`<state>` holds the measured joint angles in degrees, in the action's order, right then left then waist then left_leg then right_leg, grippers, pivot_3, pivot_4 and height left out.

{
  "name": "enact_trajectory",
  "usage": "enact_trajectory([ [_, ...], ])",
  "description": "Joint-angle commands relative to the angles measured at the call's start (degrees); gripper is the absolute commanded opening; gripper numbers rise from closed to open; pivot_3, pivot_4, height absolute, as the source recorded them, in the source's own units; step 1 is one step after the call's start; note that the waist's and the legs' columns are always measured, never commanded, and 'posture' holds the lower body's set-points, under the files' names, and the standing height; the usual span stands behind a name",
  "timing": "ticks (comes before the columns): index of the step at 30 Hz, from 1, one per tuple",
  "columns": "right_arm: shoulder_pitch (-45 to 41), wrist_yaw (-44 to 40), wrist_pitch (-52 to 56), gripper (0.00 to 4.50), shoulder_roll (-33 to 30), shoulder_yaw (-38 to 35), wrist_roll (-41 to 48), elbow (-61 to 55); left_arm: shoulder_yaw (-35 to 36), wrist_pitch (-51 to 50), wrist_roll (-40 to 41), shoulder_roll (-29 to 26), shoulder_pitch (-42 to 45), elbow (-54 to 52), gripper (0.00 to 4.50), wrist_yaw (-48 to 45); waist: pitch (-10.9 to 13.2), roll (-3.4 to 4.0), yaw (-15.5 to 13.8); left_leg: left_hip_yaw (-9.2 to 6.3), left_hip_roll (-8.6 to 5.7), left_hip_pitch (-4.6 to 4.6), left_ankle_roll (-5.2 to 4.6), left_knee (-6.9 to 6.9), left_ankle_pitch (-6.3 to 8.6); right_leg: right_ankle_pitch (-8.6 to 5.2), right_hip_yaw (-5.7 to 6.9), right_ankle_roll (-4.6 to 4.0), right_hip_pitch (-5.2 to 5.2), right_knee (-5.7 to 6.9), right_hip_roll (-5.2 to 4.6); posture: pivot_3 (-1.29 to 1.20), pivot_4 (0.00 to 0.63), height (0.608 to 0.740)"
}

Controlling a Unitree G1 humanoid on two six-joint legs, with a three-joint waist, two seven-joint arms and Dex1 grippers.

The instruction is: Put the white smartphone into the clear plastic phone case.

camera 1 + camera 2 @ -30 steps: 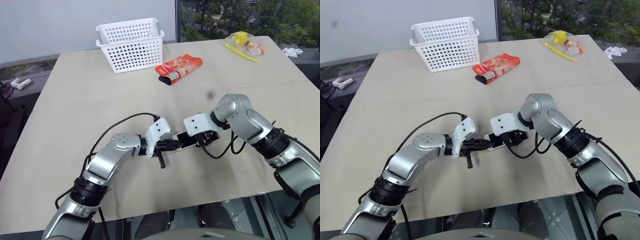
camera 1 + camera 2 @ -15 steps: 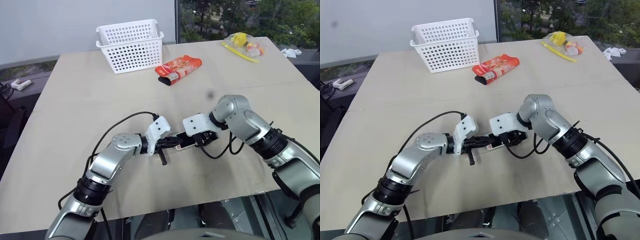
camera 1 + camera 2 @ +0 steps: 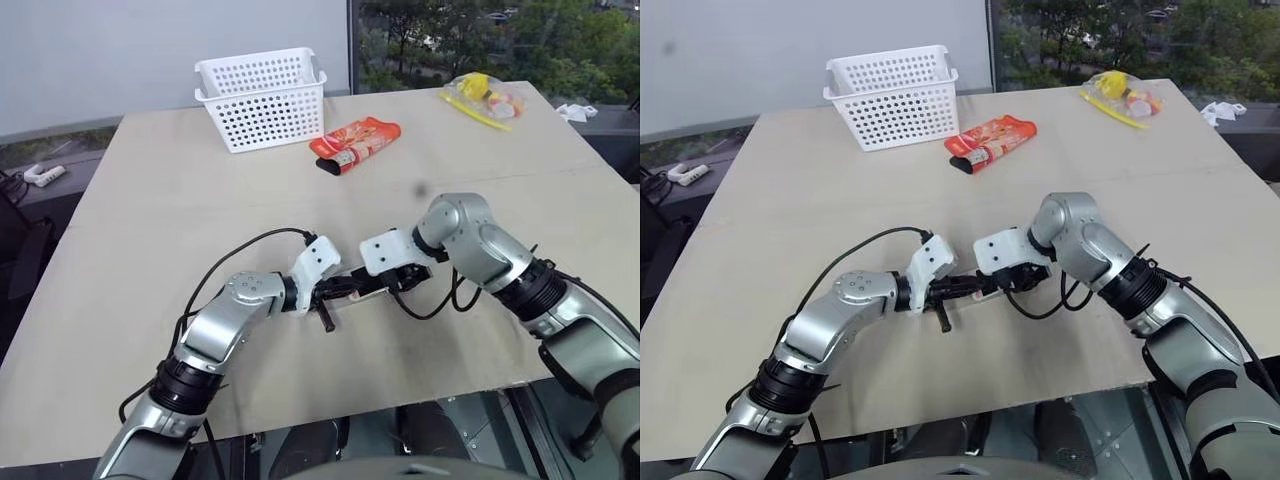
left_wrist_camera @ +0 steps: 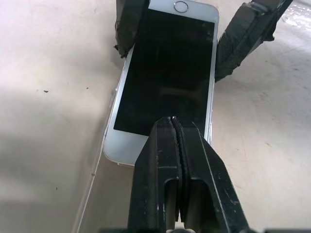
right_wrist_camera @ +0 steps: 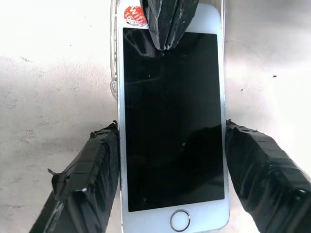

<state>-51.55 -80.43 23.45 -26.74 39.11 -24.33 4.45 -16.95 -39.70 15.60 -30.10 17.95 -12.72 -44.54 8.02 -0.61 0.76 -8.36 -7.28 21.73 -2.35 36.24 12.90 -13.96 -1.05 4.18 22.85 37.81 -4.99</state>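
The white smartphone [image 5: 170,121] lies screen up on the table between my two arms. My left gripper [image 4: 172,121] is shut, and its closed tip rests on the black screen near the end with the red sticker. At the home-button end my right gripper [image 5: 172,133] straddles the phone, with a black finger [image 5: 92,160] against each long edge. The clear plastic phone case [image 5: 114,63] shows as a thin transparent rim along one long side of the phone, lying under it. From the head view the phone [image 3: 368,289] sits between both grippers.
A white perforated basket [image 3: 262,98] stands at the back of the table. A red snack packet [image 3: 355,142] lies beside it, and a clear bag with yellow items [image 3: 480,95] sits at the back right. The table's front edge [image 3: 400,400] runs close below my arms.
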Motion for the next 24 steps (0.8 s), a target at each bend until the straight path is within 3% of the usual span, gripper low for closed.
enact_trajectory([
  [1, 0.3, -1.05, 0.36, 3.38, 1.02, 0.78, 0.92, -1.5, -5.18, -4.52, -2.77, -0.47, -3.07, 4.51, 0.0, 0.54, -0.01, 0.02, 0.02, 0.0, 0.0, -0.03, 0.0, 0.0, 0.0, -0.01, 0.01, 0.01, -0.04, -0.01, 0.0, 0.0, 0.15, 0.74],
  [4, 0.39, -1.47, 0.84, 4.43, 1.25, 0.47, 1.59, -1.78, -5.14, -4.36, -2.78, -0.36, -3.27, 5.03, 0.0, 0.5, -0.01, 0.03, -0.02, -0.02, 0.01, -0.04, 0.0, 0.0, 0.0, -0.01, 0.02, 0.02, -0.05, -0.03, 0.01, 0.0, 0.15, 0.74],
  [5, 0.4, -1.55, 1.05, 4.47, 1.24, 0.3, 1.76, -1.88, -5.12, -4.3, -2.8, -0.36, -3.37, 5.14, 0.0, 0.47, -0.01, 0.04, -0.05, -0.04, 0.01, -0.03, 0.0, 0.01, 0.0, 0.0, 0.03, 0.01, -0.05, -0.04, 0.01, 0.0, 0.15, 0.74],
  [11, 0.68, -1.64, 4.98, 4.47, -0.31, -3.55, 4.87, -5.01, -5.29, -4.0, -2.94, -0.4, -3.97, 5.47, 0.0, 0.29, -0.04, 0.05, -0.57, -0.06, 0.0, 0.02, 0.0, 0.01, 0.0, 0.13, 0.07, -0.19, -0.09, -0.2, 0.0, 0.0, 0.15, 0.74],
  [18, 1.36, -4.18, 10.02, 4.47, -10.52, -11.51, 11.82, -10.32, -5.41, -3.93, -2.98, -0.49, -4.2, 5.46, 0.0, 0.16, -0.02, 0.08, -1.63, -0.09, 0.0, 0.06, 0.0, 0.01, 0.01, 0.0, 0.08, 0.02, -0.13, -0.29, -0.04, 0.0, 0.15, 0.74],
  [23, 4.46, -2.41, 7.3, 4.47, -18.79, -11.14, 9.95, -6.31, -5.22, -3.48, -3.03, -0.73, -4.4, 5.88, 0.0, -0.11, -0.02, 0.1, -1.7, -0.14, 0.0, 0.13, 0.0, 0.0, 0.02, -0.02, 0.04, 0.03, -0.18, -0.42, -0.11, 0.0, 0.15, 0.74],
  [24, 4.66, -1.61, 6.84, 4.24, -19.11, -10.66, 9.34, -5.48, -5.23, -3.36, -3.08, -0.75, -4.37, 6.04, 0.0, -0.19, -0.03, 0.11, -1.62, -0.12, 0.0, 0.14, 0.0, 0.0, 0.02, -0.01, 0.03, 0.04, -0.17, -0.45, -0.11, 0.0, 0.15, 0.74],
])
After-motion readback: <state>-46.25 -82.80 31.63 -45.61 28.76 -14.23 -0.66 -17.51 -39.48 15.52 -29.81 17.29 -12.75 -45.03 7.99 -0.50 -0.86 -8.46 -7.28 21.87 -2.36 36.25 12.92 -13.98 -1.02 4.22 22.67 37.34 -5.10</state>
